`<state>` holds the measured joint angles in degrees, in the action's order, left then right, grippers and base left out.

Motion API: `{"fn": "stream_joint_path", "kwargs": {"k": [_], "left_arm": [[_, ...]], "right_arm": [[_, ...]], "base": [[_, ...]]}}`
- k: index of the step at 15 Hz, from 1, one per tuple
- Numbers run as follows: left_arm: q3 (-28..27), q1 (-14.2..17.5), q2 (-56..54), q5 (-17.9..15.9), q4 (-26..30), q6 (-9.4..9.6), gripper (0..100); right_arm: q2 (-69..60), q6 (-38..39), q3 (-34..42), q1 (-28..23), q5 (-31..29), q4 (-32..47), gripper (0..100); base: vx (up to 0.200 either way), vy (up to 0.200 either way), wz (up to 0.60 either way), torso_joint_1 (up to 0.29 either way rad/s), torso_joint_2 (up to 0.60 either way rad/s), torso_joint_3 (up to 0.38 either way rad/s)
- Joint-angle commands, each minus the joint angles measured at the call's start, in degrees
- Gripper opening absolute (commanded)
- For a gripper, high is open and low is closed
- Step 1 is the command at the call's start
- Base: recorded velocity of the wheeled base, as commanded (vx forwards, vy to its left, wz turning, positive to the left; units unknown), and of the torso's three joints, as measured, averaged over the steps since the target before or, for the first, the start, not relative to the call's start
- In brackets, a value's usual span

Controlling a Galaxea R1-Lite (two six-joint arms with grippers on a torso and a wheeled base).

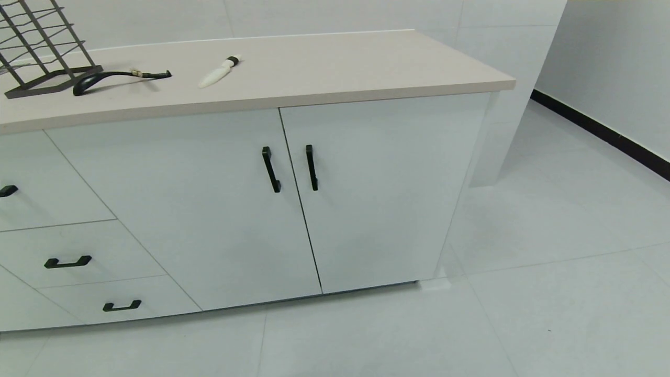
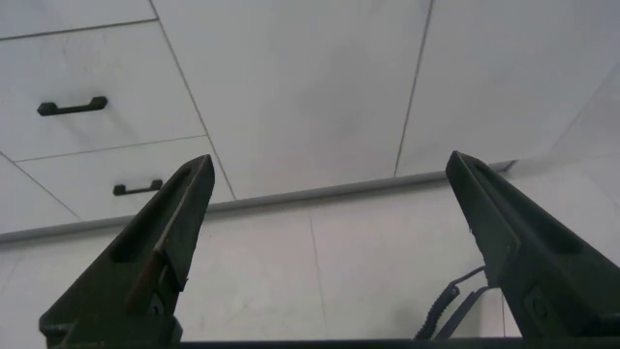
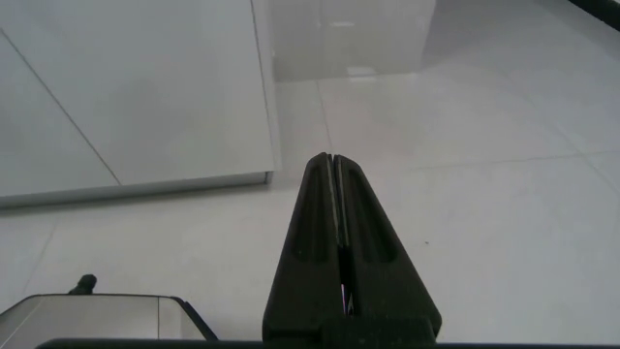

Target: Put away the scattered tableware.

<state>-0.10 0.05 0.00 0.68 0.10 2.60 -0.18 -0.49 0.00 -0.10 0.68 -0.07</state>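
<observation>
On the beige countertop (image 1: 324,68) lie a black ladle (image 1: 112,78) and a white-handled utensil with a black band (image 1: 219,71), side by side at the far left. A dark wire rack (image 1: 39,47) stands just left of the ladle. My left gripper (image 2: 329,170) is held out level, back from the cabinet, open, with nothing between its fingers. My right gripper (image 3: 336,165) is held out nearly level, back from the cabinet's corner, shut and holding nothing.
The white cabinet has two doors with black handles (image 1: 290,168) and drawers (image 1: 68,262) at the left. Open tiled floor (image 1: 549,272) stretches to the right, bounded by a wall with a black skirting (image 1: 602,131).
</observation>
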Motion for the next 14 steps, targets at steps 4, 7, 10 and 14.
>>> {"fn": "stream_joint_path", "kwargs": {"k": [4, 7, 10, 14], "left_arm": [[0.01, 0.04, 0.0, 0.02, -0.01, -0.05, 100], [0.01, 0.04, 0.0, 0.02, -0.01, -0.05, 100], [0.01, 0.04, 0.0, 0.02, -0.1, -0.05, 100], [0.01, 0.04, 0.0, 0.02, -0.1, -0.14, 100]], "right_arm": [[0.18, -0.04, 0.0, 0.01, 0.11, -0.01, 0], [0.18, -0.04, 0.0, 0.01, 0.02, -0.01, 0], [0.18, -0.04, 0.0, 0.01, 0.02, -0.01, 0], [0.18, -0.04, 0.0, 0.01, 0.02, -0.01, 0]], "base": [[0.0, 0.2, 0.0, 0.004, 0.0, 0.004], [0.0, 0.2, 0.0, 0.007, 0.0, -0.001], [0.0, 0.2, 0.0, 0.001, 0.0, 0.002], [0.0, 0.2, 0.0, 0.004, 0.0, 0.001]]}}
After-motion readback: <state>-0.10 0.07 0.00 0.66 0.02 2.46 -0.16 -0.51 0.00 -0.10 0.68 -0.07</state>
